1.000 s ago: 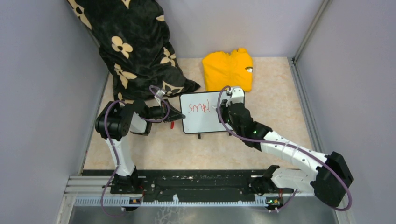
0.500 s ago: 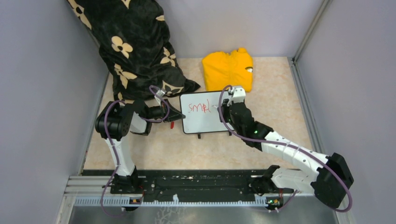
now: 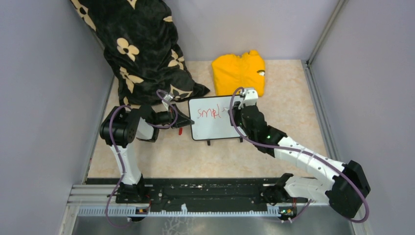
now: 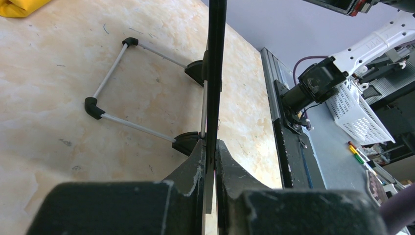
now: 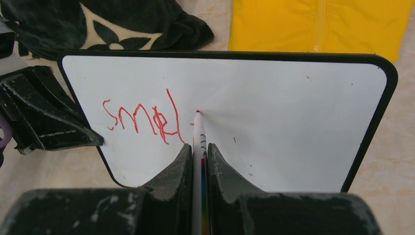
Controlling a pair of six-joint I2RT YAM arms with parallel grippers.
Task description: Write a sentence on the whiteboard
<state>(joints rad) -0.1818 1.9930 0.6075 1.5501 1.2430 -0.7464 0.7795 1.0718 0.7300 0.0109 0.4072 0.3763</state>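
The whiteboard (image 3: 215, 129) stands propped in the middle of the floor, white with a thin black rim. Red letters of the sentence (image 5: 142, 120) run across its left half in one line. My left gripper (image 3: 188, 121) is shut on the board's left rim (image 4: 216, 58), seen edge-on between the fingers (image 4: 193, 166). My right gripper (image 5: 198, 149) is shut on a slim white marker (image 5: 198, 129). The marker's red tip touches the board at a small red dash just right of the letters. In the top view the right gripper (image 3: 230, 113) covers the board's right part.
A yellow garment (image 3: 239, 73) lies just behind the board. A black flowered cloth (image 3: 142, 49) hangs at the back left. The board's wire stand (image 4: 110, 73) rests on the floor behind it. A small red item (image 3: 180, 131) lies by the board's left corner. Grey walls close three sides.
The right wrist has shifted slightly toward the far side and right, with the marker tip on the board. The left arm and the board have not moved.
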